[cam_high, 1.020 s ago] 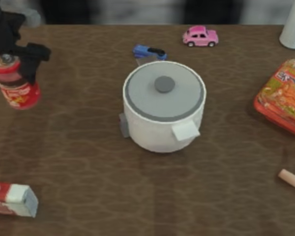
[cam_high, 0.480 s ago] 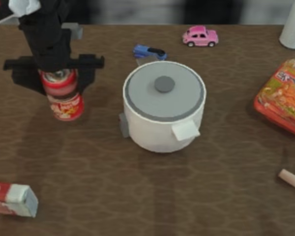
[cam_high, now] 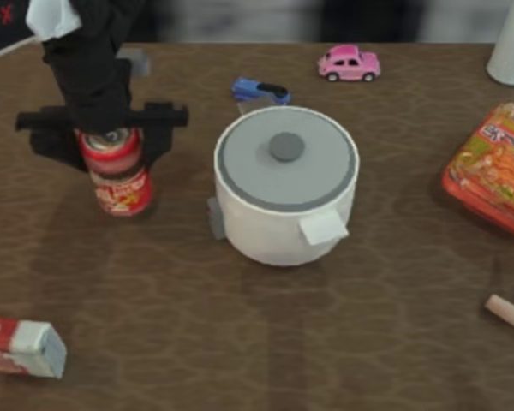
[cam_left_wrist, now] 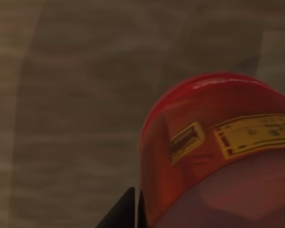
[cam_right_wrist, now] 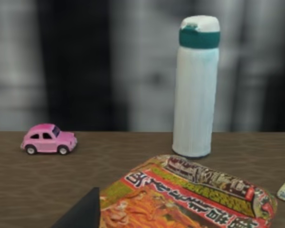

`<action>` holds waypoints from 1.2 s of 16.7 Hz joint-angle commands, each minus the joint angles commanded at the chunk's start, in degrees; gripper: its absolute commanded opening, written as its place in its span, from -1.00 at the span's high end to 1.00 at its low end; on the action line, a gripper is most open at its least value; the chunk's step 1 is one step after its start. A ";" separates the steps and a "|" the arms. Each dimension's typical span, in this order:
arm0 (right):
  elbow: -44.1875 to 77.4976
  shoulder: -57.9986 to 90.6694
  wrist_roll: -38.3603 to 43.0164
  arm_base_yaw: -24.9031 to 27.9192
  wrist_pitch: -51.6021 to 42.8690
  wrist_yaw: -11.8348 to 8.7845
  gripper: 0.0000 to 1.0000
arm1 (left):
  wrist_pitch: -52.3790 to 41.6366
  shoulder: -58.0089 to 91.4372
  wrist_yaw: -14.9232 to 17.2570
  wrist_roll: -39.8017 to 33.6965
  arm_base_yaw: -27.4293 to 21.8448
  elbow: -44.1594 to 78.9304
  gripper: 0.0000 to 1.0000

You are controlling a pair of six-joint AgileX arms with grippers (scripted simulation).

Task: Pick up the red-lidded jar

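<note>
While your left gripper (cam_high: 110, 137) clenches the red-lidded jar (cam_high: 116, 174), the right arm stays out of the top view.

Directly under the gripper, the jar's lid sits between the black fingers and its labelled body hangs tilted below them. To the gripper's right stands the white pot (cam_high: 284, 184), close by. Your right wrist view shows a pink toy car (cam_right_wrist: 48, 138) and a white bottle (cam_right_wrist: 196, 85); whether the right gripper is released or clenched, you cannot tell.

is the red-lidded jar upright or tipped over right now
Roughly upright, leaning a little. In the top view the red-lidded jar shows its lid above its label, gripped by the left gripper. Whether it touches the table, cannot tell.
</note>
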 joint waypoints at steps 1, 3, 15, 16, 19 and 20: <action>0.00 0.00 0.00 0.00 0.00 0.00 -1.00 | 1.56 0.50 -0.01 0.07 -0.07 -1.06 1.00; 0.00 0.00 0.00 0.00 0.00 0.00 -1.00 | 5.00 1.61 -0.04 0.07 -0.06 -3.32 1.00; 0.00 0.00 0.00 0.00 0.00 0.00 -1.00 | 7.66 2.66 -0.06 0.01 -0.02 -5.23 0.10; 0.00 0.00 0.00 0.00 0.00 0.00 -1.00 | 7.66 2.66 -0.06 0.01 -0.02 -5.23 -0.06; 0.00 0.00 0.00 0.00 0.00 0.00 -1.00 | 7.66 2.66 -0.06 0.01 -0.02 -5.23 -0.51; 0.00 0.00 0.00 0.00 0.00 0.00 -1.00 | 7.66 2.66 -0.06 0.01 -0.02 -5.23 -0.66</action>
